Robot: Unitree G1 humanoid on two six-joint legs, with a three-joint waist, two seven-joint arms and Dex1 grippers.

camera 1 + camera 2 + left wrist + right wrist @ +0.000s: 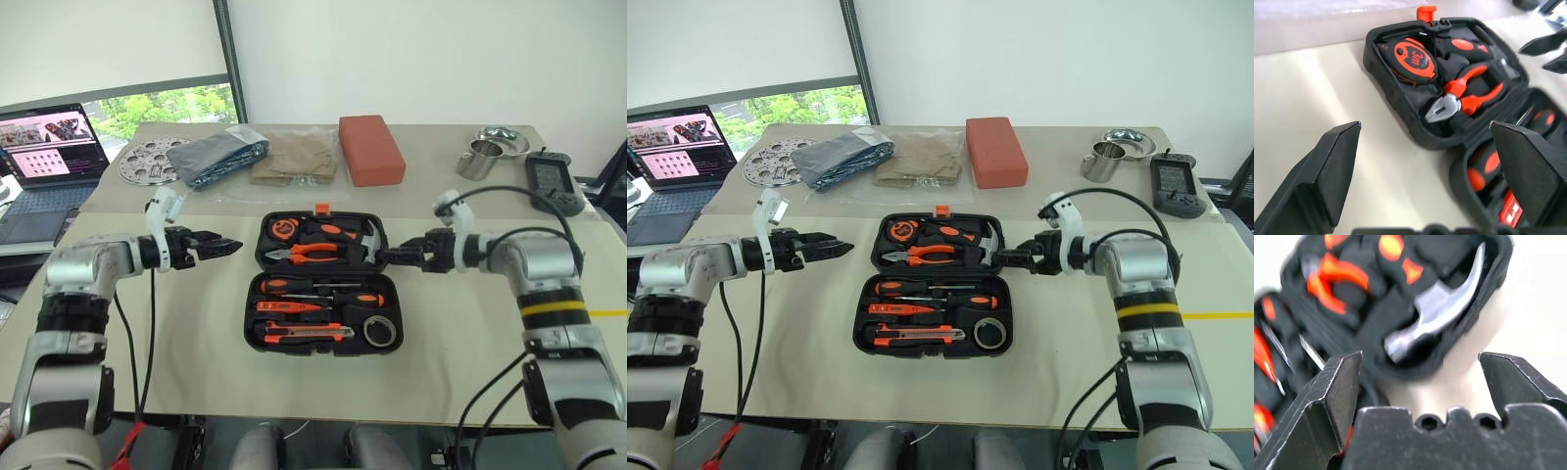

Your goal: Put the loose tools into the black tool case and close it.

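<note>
— Two grippers, both mine, and both flank the black tool case [320, 284]: my left gripper [223, 245] hangs off the case's left side with its fingers spread and nothing between them, and my right gripper [394, 257] sits just beside the right edge of the far half, fingers spread too and just as empty.

— Where are the loose tools?

— In the case's near half, as far as I can judge. The two long screwdrivers [323, 293] lie side by side in their recesses, the small orange screwdriver [288, 306] just nearer than them, the utility knife [307, 334] along the near edge, the tape roll [378, 331] in the near right corner. The pliers [311, 254], the tape measure [280, 229] and the hammer [367, 243] fill the far half, under the orange latch [321, 209].

— So what worries you?

— Closing it. If a tool rides proud of its recess, the halves will jam on it and the latch won't catch. If I push on one side only, the case may slide or swivel on the table [196, 343] instead of folding. And my right fingers are close to the hammer head; a clumsy reach there could knock it loose.
</note>
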